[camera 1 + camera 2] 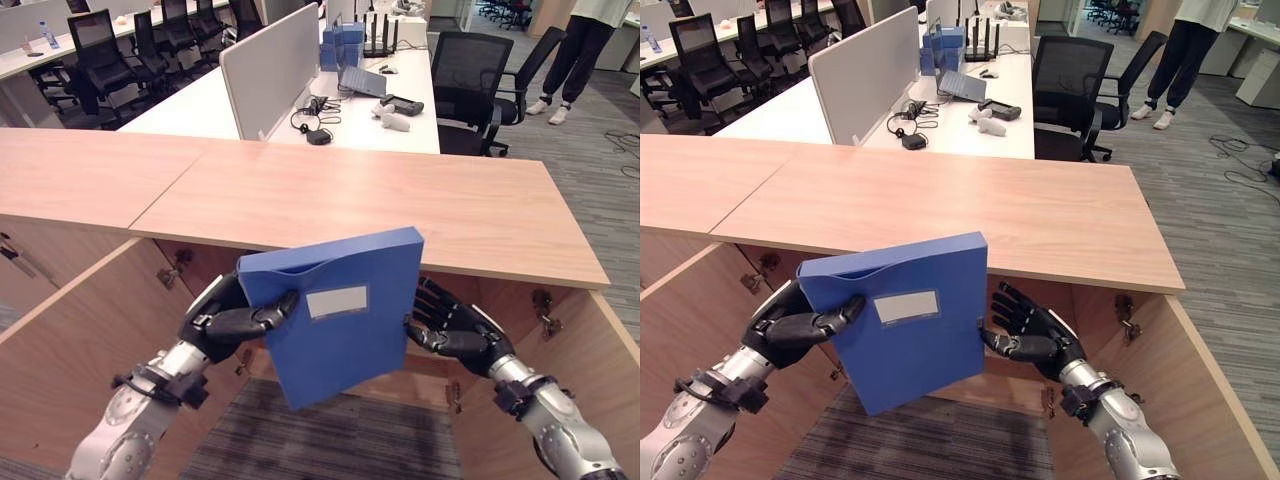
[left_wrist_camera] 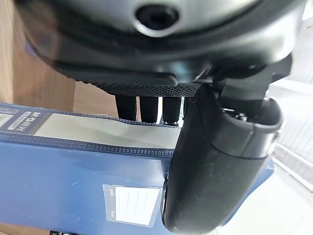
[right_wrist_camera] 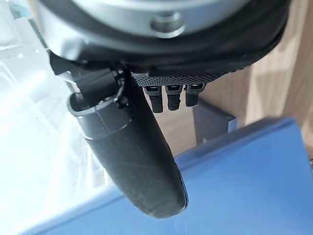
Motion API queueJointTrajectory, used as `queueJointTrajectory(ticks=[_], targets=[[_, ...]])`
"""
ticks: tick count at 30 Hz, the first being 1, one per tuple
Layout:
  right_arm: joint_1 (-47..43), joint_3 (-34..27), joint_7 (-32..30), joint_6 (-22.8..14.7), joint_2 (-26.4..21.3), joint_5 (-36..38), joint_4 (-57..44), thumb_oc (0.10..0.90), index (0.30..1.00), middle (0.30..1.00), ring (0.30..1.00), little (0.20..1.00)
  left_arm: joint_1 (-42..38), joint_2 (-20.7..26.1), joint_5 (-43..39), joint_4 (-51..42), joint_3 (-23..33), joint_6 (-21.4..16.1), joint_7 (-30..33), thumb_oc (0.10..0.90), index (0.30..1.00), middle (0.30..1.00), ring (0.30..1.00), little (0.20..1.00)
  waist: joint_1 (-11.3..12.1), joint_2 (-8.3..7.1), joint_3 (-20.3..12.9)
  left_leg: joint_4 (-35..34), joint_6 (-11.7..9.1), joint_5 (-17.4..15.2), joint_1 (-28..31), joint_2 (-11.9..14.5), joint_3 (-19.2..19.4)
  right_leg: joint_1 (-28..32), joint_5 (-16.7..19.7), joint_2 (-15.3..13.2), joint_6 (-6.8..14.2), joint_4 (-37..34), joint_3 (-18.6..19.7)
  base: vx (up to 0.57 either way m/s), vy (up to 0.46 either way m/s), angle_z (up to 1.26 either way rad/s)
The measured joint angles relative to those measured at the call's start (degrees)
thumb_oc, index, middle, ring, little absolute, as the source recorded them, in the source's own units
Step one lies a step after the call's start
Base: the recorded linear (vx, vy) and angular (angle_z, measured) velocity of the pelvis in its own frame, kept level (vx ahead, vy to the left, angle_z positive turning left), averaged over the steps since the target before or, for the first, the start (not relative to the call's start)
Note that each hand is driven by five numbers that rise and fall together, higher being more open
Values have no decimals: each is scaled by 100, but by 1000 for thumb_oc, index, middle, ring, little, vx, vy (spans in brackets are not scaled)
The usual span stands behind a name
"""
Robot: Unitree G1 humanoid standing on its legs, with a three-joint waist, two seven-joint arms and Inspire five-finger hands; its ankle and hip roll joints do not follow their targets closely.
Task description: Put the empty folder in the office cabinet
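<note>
**Blue folder held in front of the open cabinet**

The blue folder (image 1: 345, 315) hangs in the air, tilted, just below the front edge of the wooden counter (image 1: 380, 205) and in front of the open office cabinet (image 1: 1025, 375). A pale label sits on its face. The left hand (image 1: 235, 318) grips the folder's left edge, thumb curled over the front and fingers behind it; the left wrist view shows the thumb pressed on the blue cover beside the label. The right hand (image 1: 1030, 335) sits at the folder's right edge with its fingers spread and relaxed, the thumb touching the cover, as the right wrist view also shows.

Both cabinet doors (image 1: 70, 350) stand swung outward, metal hinges on their inner sides. The interior behind the folder is partly hidden, and I cannot tell what it holds.

Beyond the counter stands a white desk (image 1: 360, 125) with a grey divider panel (image 1: 270, 65), a headset and blue boxes (image 1: 343, 45). Black office chairs (image 1: 475, 90) stand around, and a person (image 1: 580, 50) stands on the carpet at far right.
</note>
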Motion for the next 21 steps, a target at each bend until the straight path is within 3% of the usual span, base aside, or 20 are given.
queueJointTrajectory(ticks=[11,21], targets=[[-312,258,162,98,-74,-9,-230,800,900,900,900,900,-34,47,3,-5,-64,258,-195,400,300,300,300,300,18,-1,0,1,0,3,-56,-3,-27,-43,0,0,-1,1,-29,-1,-1,1],[-731,993,246,125,-421,5,-233,800,900,900,900,900,-586,717,-52,11,-551,379,-273,400,300,300,300,300,20,-16,8,1,-5,10,-58,-4,-37,-40,0,2,-1,2,-38,0,0,0]])
